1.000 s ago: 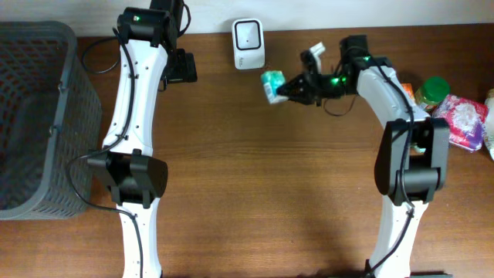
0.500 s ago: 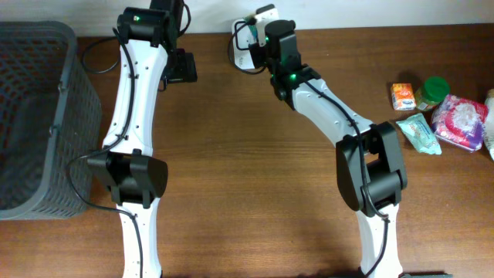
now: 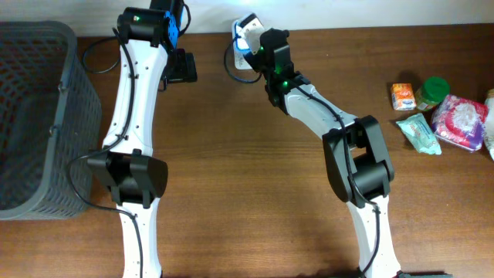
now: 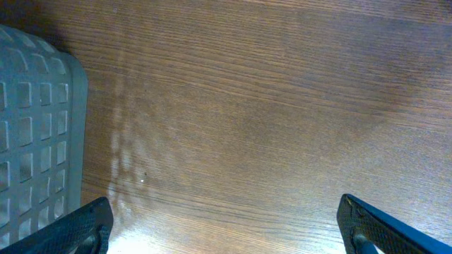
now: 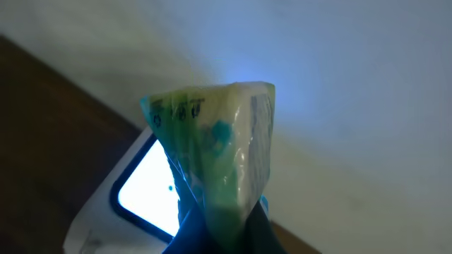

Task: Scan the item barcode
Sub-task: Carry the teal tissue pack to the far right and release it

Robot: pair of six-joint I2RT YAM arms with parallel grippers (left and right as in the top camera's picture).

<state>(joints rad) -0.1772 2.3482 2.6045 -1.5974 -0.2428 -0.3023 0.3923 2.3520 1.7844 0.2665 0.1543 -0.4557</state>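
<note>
The right pincer (image 5: 215, 229) is pressed together and is pinching a small green and yellow packet (image 5: 219, 148). The packet sticks up out of the pincer tips. It is shiny and crinkly, and some small marks show near its top edge. Just past the packet, a bit to the left of the right pincer, is the white scanner (image 5: 141, 194). Its window glows bright, and a blue light shines around the packet. Whether the packet touches the scanner cannot be told.

From above, the right arm reaches to the far edge of the brown table (image 3: 255, 177), where the scanner stands by the wall.

The left pincer (image 4: 226, 233) is spread wide and holds nothing. Its two dark fingers (image 4: 85, 226) show in the bottom corners of the left wrist view. Only bare wood lies under it. A grey basket (image 4: 35, 141) is just to the left of that pincer.

Well away from the right pincer, at the right side of the table, some other things lie close together: a small orange box (image 3: 403, 95), a jar with a green lid (image 3: 434, 91), a pink bag (image 3: 461, 122) and a teal packet (image 3: 419, 133).
</note>
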